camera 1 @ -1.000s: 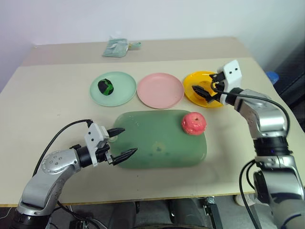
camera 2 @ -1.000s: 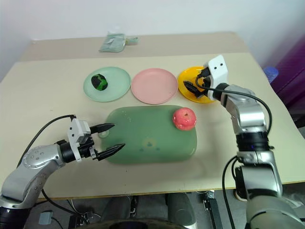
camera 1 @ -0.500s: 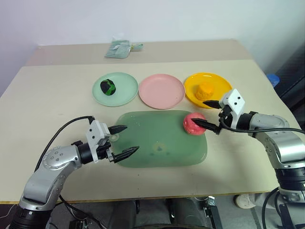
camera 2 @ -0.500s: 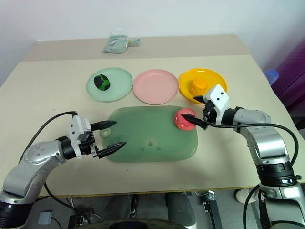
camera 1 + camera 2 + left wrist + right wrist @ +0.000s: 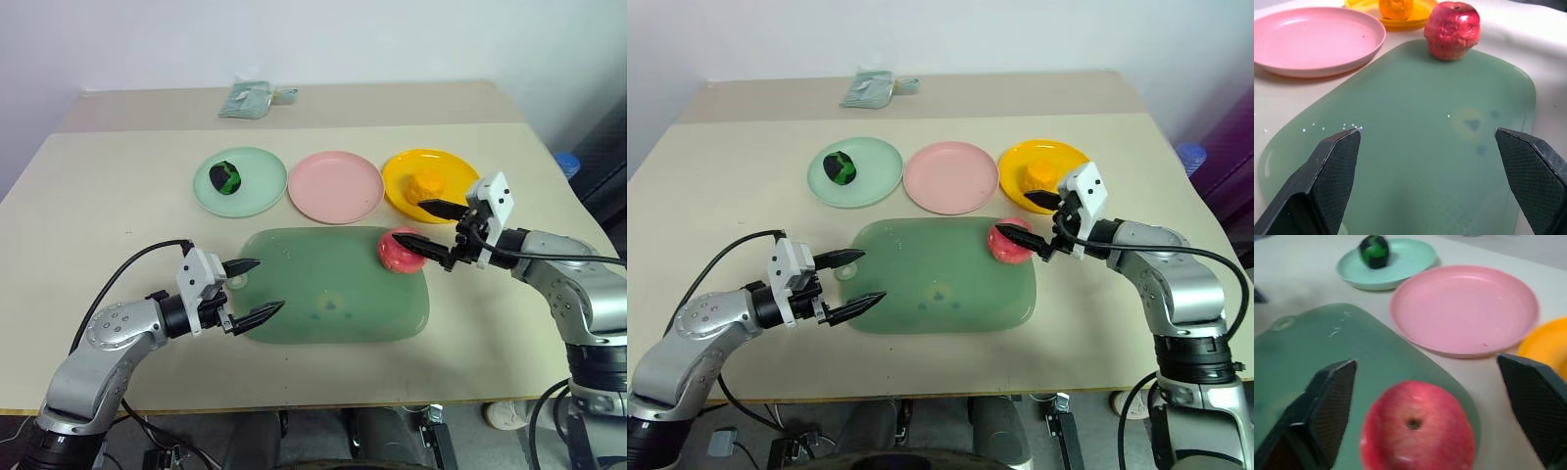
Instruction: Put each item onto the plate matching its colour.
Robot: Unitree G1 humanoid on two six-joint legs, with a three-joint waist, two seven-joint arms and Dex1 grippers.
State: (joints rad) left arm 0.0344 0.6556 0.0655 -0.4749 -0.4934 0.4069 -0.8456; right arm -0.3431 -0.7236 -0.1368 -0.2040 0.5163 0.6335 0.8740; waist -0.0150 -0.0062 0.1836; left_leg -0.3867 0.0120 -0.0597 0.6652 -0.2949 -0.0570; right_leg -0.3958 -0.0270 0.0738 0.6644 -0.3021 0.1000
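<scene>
Pale beige on the wide flat tabletop [image 5: 98, 206]. Mint green on the round shallow plastic plate [image 5: 257, 186], carrying a small toy ball [image 5: 224, 177] of dark green mottled with black. Plain soft pink on the middle round plate [image 5: 335, 186]. Yellow-orange on the third round plate [image 5: 402, 176], with an orange-yellow rounded lump [image 5: 427, 183] of near-matching shade. Translucent deep green on the rounded-rectangle mat [image 5: 313, 284], marked by a faint darker blotch. Pink-red, streaked paler, on the toy apple [image 5: 1452, 29]. Black on both grippers' fingers [image 5: 1332, 161].
</scene>
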